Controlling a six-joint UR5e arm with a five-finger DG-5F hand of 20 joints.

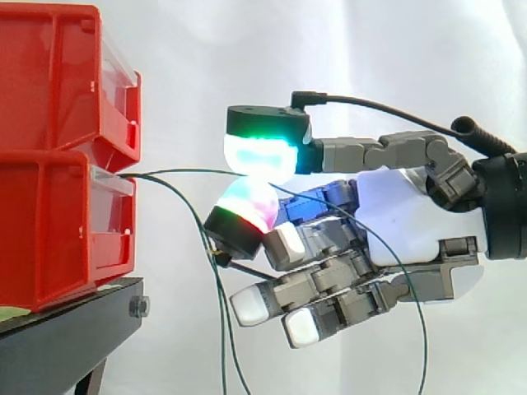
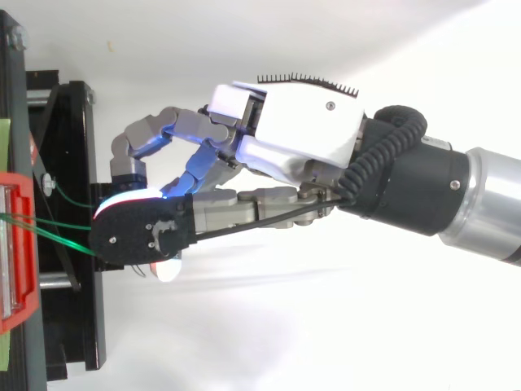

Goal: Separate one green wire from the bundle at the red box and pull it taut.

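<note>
Side view: hand [image 1: 412, 210] at ctr-right of frame, fingers [image 1: 259, 156] clamped on one green wire [image 1: 177, 172] just rt of the lower red box [image 1: 49, 230] at left edge. Wire runs near level from box front to the pads. Rest of bundle [image 1: 221, 329] hangs below, rt of the black stand [image 1: 66, 329] edge.
</note>
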